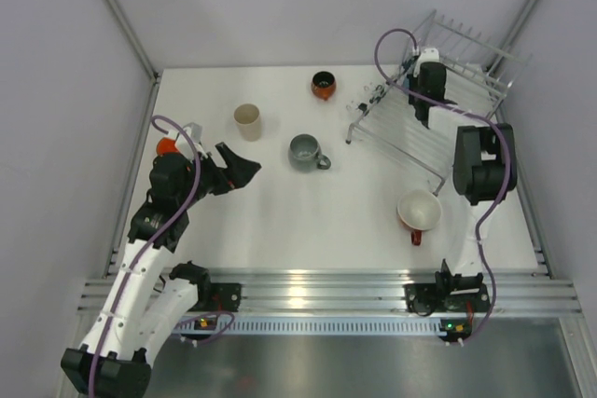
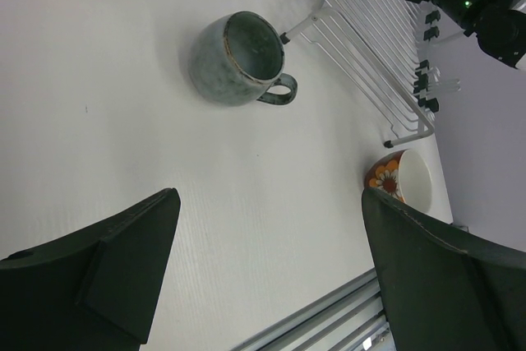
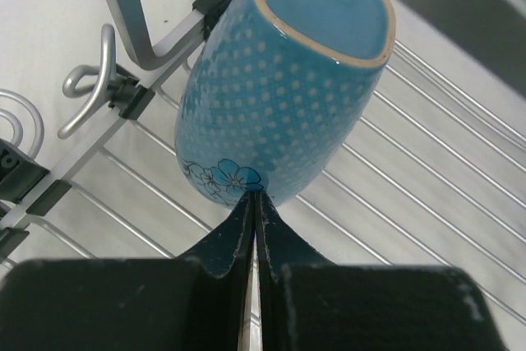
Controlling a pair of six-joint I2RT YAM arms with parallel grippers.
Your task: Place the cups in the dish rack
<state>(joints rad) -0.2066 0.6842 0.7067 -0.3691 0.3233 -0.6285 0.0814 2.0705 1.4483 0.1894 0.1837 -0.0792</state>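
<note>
Loading looks barely begun: only the light blue cup (image 3: pixel 279 88) is in the dish rack (image 1: pixel 466 81), standing upside down and tilted on the wires, its base up. That gripper's fingers are pressed together with only a slit between them, their tips touching the cup's near side; they seem to hold nothing, though the contact itself is hidden. The other five cups sit on the table (image 1: pixel 280 230). The relation that matters next is on the other side. The left gripper (image 1: pixel 241 161) hangs with its fingers spread wide, and the grey mug (image 2: pixel 238 59) stands upright ahead of them, mouth up, a little left of the gap in the wrist view, its handle turned toward the rack. The left arm is clearly the nearer one to it, as it is to the beige tumbler (image 1: pixel 247 121) and the orange cup (image 1: pixel 166 145) beside its wrist. The white-inside red mug (image 1: pixel 419 212) sits near the right arm, and the dark-and-orange cup (image 1: pixel 324 85) just off the rack's left end; those two probably suit the right arm.
</note>
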